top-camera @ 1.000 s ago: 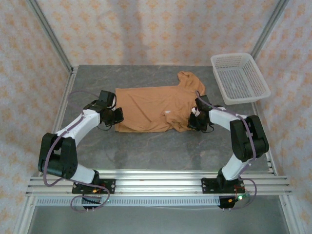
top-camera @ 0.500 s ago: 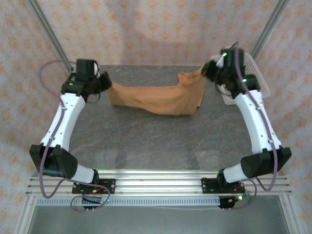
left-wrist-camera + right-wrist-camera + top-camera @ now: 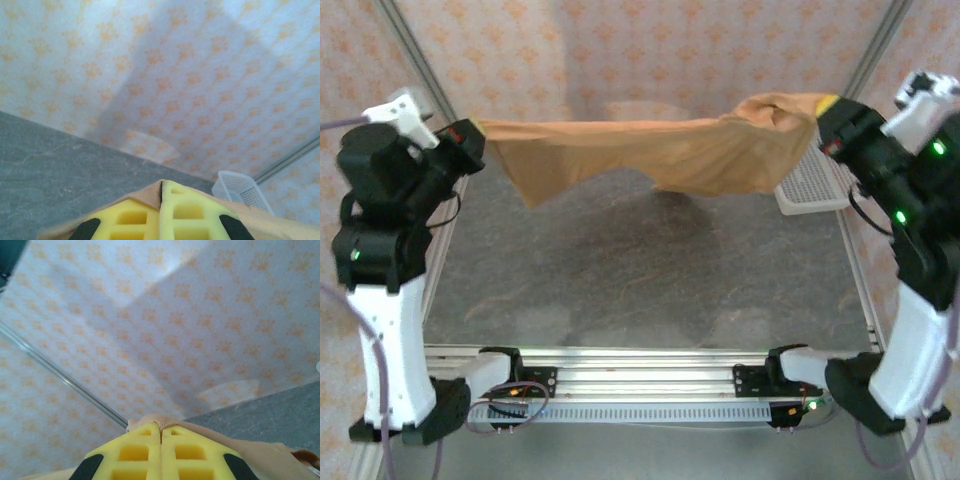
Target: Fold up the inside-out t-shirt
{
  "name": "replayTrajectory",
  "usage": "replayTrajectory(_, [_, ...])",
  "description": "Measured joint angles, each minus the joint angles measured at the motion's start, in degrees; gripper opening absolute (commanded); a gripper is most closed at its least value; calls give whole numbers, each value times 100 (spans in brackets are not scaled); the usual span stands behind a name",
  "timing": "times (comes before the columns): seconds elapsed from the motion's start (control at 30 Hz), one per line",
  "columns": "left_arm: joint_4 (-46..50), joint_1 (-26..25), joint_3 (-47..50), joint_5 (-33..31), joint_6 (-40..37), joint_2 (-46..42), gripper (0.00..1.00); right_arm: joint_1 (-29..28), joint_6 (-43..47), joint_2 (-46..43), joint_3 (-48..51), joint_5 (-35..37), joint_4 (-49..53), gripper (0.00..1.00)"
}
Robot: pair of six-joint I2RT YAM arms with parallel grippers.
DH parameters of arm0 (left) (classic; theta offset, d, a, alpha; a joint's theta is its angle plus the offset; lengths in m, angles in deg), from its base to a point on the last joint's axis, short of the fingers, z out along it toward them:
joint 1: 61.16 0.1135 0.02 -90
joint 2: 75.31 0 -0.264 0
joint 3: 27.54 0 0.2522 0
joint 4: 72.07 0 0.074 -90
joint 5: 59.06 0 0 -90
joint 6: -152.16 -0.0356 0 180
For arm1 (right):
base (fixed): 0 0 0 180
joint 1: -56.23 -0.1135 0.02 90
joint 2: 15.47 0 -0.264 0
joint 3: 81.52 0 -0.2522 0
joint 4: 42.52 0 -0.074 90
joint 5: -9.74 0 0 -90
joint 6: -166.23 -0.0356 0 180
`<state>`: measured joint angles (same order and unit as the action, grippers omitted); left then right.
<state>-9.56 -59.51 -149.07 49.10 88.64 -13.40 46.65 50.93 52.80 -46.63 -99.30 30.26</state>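
The orange-tan soft cloth short-sleeved t-shirt (image 3: 660, 150) is hanging in the air above the far half of the grey stone-patterned table (image 3: 620, 280), stretched between the two grippers. Its long axis is running left to right, roughly parallel to the table's far edge, with the middle sagging a little. The left end is narrowing to a pinched corner above the table's far left corner. The right end is bunching into a thicker folded mass above the table's far right side, over the white plastic mesh basket (image 3: 812, 190) at that edge of the table. The cloth is showing one plain colour, with long draped creases running along its length and the lower edge hanging loose. The left gripper (image 3: 472, 142) is clamping the left end: in the left wrist view its yellow pads (image 3: 135, 217) are pressing together with tan cloth between them. The right gripper (image 3: 828, 118) is likewise clenching the right end, pads meeting over cloth in the right wrist view.
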Motion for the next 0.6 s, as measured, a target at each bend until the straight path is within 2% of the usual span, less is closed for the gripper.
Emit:
replayTrajectory(0.2, [-11, 0, 533, 297, 0, -1220, 0, 0, 0, -1224, 693, -42, 232, 0])
replayTrajectory(0.33, [-280, 0, 1519, 518, 26, -1403, 0, 0, -37, -1353, 1803, -181, -48, 0])
replayTrajectory(0.47, [-577, 0, 2597, 564, 66, -551, 0, 0, -70, -579, 2911, -289, -479, 0])
replayTrajectory(0.6, [-863, 2, 2498, 610, 155, 1294, 0, 0, -70, 1130, 2879, -282, -1019, 0])
